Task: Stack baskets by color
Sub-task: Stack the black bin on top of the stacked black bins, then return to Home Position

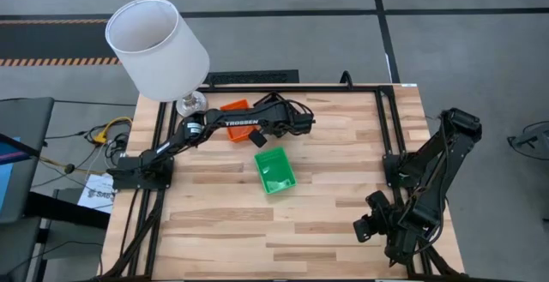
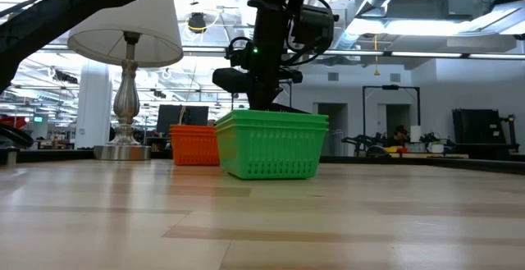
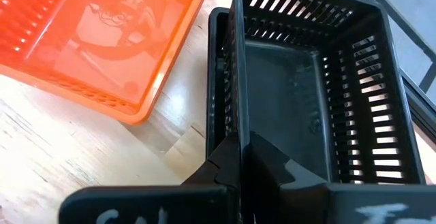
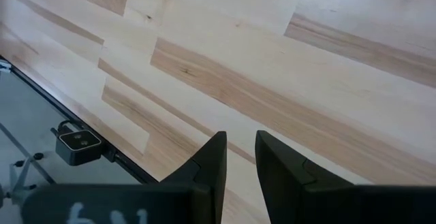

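Observation:
A black basket (image 3: 313, 81) fills the left wrist view, with my left gripper (image 3: 240, 146) shut on one of its walls; in the high view the arm and gripper (image 1: 296, 121) cover it at the table's far middle. An orange basket (image 1: 236, 109) sits on the table just left of it. A green basket (image 1: 274, 171) stands on its base nearer the table's middle. My right gripper (image 1: 367, 228) hangs partly open over the bare wood at the near right, holding nothing. My left gripper pinches a side wall of the black basket at its rim (image 3: 236, 118), one finger inside the basket and one outside. The fingers slant down onto the wall from above. Whether the basket's base is on the table does not show.
A lamp with a white shade (image 1: 157, 46) stands at the far left corner, its base (image 1: 190, 104) close to the orange basket. In the low view the green basket (image 2: 271, 143) stands in front of the left gripper (image 2: 262, 81). Bare wood lies to the near side and right.

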You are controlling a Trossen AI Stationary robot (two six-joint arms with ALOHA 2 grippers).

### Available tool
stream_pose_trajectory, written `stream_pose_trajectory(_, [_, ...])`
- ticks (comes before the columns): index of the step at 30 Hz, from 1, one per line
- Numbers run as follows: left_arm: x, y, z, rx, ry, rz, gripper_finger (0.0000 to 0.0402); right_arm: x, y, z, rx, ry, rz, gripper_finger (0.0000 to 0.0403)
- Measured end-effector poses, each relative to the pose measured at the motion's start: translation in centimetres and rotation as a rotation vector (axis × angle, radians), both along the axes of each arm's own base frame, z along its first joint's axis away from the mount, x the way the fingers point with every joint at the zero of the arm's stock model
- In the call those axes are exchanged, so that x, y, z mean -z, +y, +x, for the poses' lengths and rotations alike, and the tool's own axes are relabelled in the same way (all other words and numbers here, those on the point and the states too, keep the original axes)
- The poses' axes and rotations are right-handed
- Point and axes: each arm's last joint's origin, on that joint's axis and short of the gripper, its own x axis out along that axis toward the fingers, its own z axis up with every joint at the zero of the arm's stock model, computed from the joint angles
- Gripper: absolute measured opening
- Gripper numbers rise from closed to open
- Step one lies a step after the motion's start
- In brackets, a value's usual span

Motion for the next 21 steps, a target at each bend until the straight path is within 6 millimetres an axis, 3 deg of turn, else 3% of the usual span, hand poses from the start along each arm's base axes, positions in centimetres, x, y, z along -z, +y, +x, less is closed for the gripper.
stream_pose_trajectory(7, [-0.02,0.00,-0.03,0.001,0.003,0.000,0.0008,0.00,0.00,0.00,-0.002,0.000,-0.001,0.0102])
stream_pose_trajectory(16, [-0.05,0.18,-0.07,0.013,0.013,-0.001,0.0084,0.01,-0.02,-0.01,-0.002,0.001,-0.003,0.0102])
stream_pose_trajectory(21, [0.00,0.62,-0.17,0.005,0.009,-0.032,0.0105,0.01,-0.02,-0.01,-0.002,0.001,-0.004,0.0102])
